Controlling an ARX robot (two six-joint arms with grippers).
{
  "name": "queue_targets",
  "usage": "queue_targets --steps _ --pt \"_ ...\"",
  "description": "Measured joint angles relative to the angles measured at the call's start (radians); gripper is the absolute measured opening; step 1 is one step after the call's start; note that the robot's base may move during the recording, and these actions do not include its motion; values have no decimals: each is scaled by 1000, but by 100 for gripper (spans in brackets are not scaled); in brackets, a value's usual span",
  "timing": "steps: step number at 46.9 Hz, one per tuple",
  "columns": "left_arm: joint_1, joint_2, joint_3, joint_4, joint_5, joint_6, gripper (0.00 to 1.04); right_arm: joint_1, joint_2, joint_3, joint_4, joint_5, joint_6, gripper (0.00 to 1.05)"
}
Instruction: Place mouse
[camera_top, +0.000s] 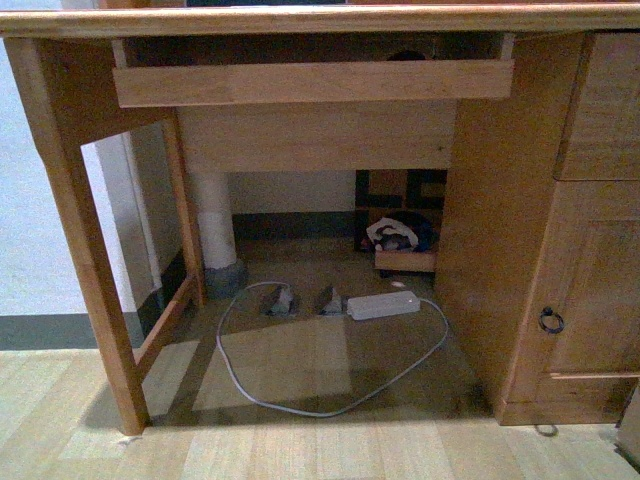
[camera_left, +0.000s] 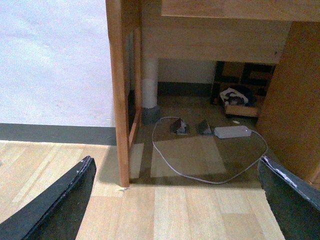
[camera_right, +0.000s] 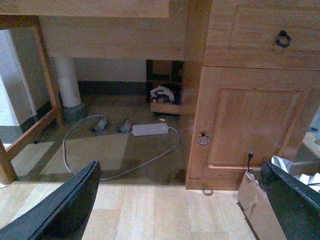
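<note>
Left gripper (camera_left: 175, 162): in the left wrist view its two black fingers (camera_left: 55, 200) stand far apart at the lower corners, w/ nothing between them, only floor. Right gripper (camera_right: 180, 167): same, jaws wide, fingers (camera_right: 60, 205) holding nothing. Neither arm shows in the front view.

Under both is a light wood floor (camera_top: 300, 450). Near the right gripper a piece of cardboard (camera_right: 255, 200) leans by the desk's right side.

Next is the wooden desk (camera_top: 300, 18). A shallow tray (camera_top: 310, 82) sits just under the top, its front board toward the camera. Behind this board, right of its middle, a small dark rounded shape sticks up: prob. the mouse (camera_top: 405, 55), lying in the tray. Only its top shows, so I cannot tell how it lies. Wrist views do not show it.

On the right side the desk has a cupboard door w/ a dark ring handle (camera_top: 551, 320).

Under the desk, on the floor, a grey cable (camera_top: 320, 413) makes a big loop. Behind the loop lies the white power adapter (camera_top: 383, 305), flat, w/ two grey plugs (camera_top: 280, 299) just to its left.

Further back a low box (camera_top: 405, 260) w/ crumpled cloth in it stands nr the right side, and a white post (camera_top: 213, 220) stands at the left, close to the back wall.
</note>
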Motion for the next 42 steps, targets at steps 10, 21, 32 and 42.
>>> queue_targets --steps 10,21,32,42 --pt "0 0 0 0 0 0 98 0 0 0 0 0 0 98" --pt "0 0 0 0 0 0 98 0 0 0 0 0 0 98" --pt "0 0 0 0 0 0 98 0 0 0 0 0 0 98" --pt "0 0 0 -1 0 0 98 0 0 0 0 0 0 98"
